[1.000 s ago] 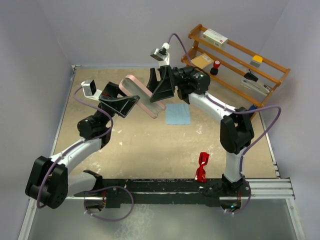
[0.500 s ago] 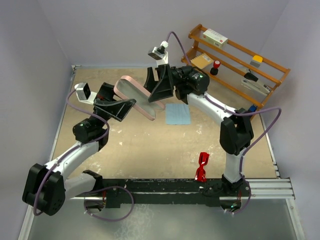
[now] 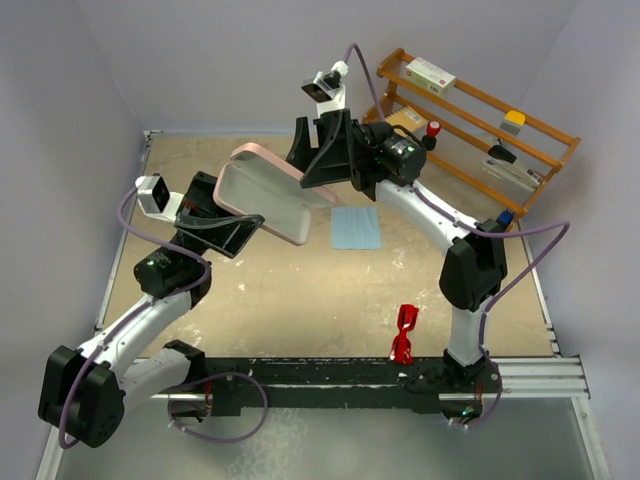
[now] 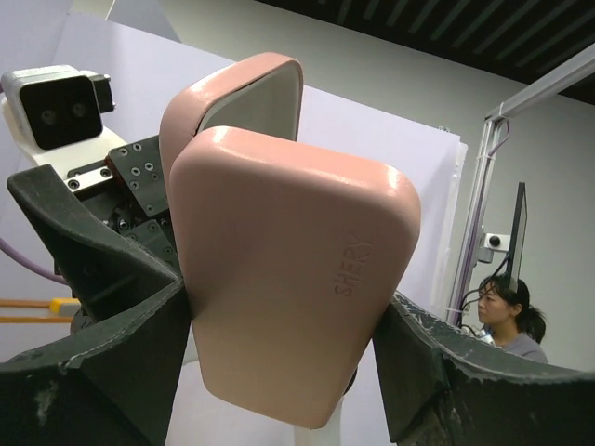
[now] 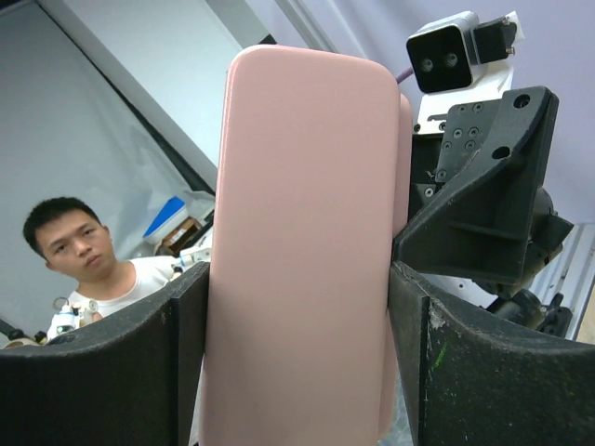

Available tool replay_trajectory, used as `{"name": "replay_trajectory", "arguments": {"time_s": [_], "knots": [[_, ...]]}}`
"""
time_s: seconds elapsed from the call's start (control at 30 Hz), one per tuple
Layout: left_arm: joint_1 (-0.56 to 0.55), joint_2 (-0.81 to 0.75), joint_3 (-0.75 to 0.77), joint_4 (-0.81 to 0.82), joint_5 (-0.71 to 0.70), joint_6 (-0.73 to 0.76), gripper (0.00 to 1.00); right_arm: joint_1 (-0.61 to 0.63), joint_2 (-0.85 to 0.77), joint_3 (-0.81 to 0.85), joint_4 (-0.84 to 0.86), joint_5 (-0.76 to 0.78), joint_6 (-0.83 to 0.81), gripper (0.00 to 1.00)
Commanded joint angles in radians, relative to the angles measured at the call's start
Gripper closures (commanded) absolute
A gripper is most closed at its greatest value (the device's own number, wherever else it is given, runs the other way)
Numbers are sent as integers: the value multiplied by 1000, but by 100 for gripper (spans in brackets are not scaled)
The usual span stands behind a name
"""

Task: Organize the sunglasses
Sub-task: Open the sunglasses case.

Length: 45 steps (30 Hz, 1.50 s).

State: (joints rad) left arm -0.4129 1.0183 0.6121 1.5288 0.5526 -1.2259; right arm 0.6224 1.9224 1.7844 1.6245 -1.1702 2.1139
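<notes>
The red sunglasses (image 3: pixel 404 333) lie folded on the table near the right arm's base, away from both grippers. The pink case (image 3: pixel 266 193) hangs in the air over the table's back left, its pale lining facing up. My left gripper (image 3: pixel 232 213) is shut on the case's left end and my right gripper (image 3: pixel 316 164) is shut on its right end. In the left wrist view the case (image 4: pixel 288 269) fills the gap between the fingers (image 4: pixel 102 362), and its other half (image 4: pixel 232 93) stands slightly apart behind. In the right wrist view the case (image 5: pixel 297 260) is clamped between the pads (image 5: pixel 437 372).
A light blue cloth (image 3: pixel 356 228) lies flat on the table below the right gripper. A wooden rack (image 3: pixel 470 110) with small items stands at the back right. A black rail (image 3: pixel 330 375) runs along the near edge.
Both arms have lifted the case, and more of its lining now shows from above. The left arm has swung to the left. The sunglasses and cloth have not moved.
</notes>
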Motion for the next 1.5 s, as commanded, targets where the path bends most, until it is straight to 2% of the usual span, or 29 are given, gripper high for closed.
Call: {"name": "replay_trajectory", "arguments": {"time_s": [0.0,0.2,0.3,0.37,0.4,0.53,0.67,0.77,0.93,1.1,1.33,1.47], "knots": [[-37,-5,0,192,214,-72,58,-10,-56,60,168,201,97,100],[-37,-9,-1,189,219,-54,57,-9,-69,53,168,201,86,100],[-35,-5,-7,156,217,-28,47,-10,-68,44,168,203,86,100],[-33,-21,-13,54,198,38,35,-10,-73,31,168,195,82,100],[-29,-41,-15,-50,178,86,31,-10,-77,16,167,193,77,100],[-23,-129,-20,-357,104,299,30,-12,-99,-53,166,183,59,100],[-3,-194,-15,-545,6,432,29,-13,-111,-93,166,174,42,100],[35,-201,-15,-572,-22,444,28,-14,-114,-109,166,173,38,100],[142,-189,-28,-535,-4,379,28,-28,-124,-149,160,161,27,100],[244,-159,-43,-526,-51,306,27,-78,-140,-253,155,155,4,100],[296,-83,-38,-557,-103,291,27,-137,-128,-377,156,124,-22,100],[305,-56,-14,-657,-112,345,27,-146,-106,-400,155,130,-35,100]]}}
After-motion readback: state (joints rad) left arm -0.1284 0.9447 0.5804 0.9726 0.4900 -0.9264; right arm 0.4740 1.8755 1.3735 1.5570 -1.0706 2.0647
